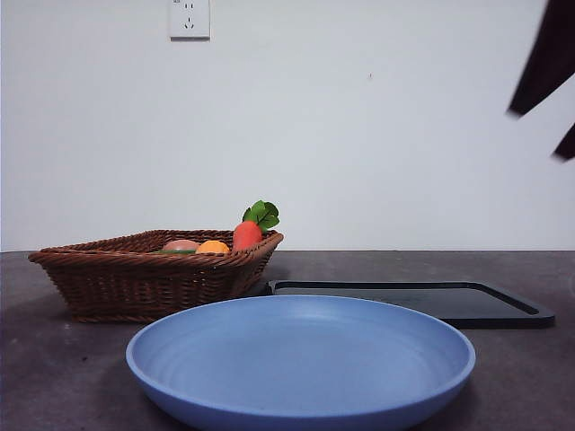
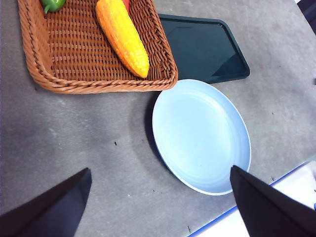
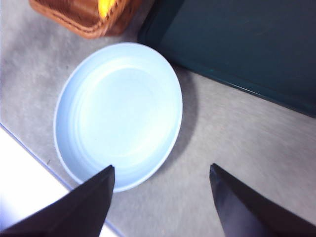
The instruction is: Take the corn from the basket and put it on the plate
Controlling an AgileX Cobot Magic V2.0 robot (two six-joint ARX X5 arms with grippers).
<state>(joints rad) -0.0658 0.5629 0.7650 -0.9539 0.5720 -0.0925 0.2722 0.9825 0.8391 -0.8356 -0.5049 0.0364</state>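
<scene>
The orange-yellow corn (image 2: 123, 37) lies in the brown wicker basket (image 2: 59, 54), its tapered end by the corner nearest the plate. In the front view only its top (image 1: 213, 247) peeks over the basket (image 1: 153, 278). The light-blue plate (image 2: 200, 133) sits bare on the table beside the basket, large in the front view (image 1: 301, 359). My left gripper (image 2: 160, 197) hangs open high above the table, short of the basket. My right gripper (image 3: 162, 182) is open above the plate's (image 3: 118, 113) edge and holds nothing.
A flat black tray (image 1: 422, 301) lies behind the plate, next to the basket. The basket also holds a red-orange carrot with green leaves (image 1: 247, 233), a pinkish-tan piece (image 1: 181, 244) and a green piece (image 2: 52, 5). A black arm tip (image 1: 548, 63) shows at the top right.
</scene>
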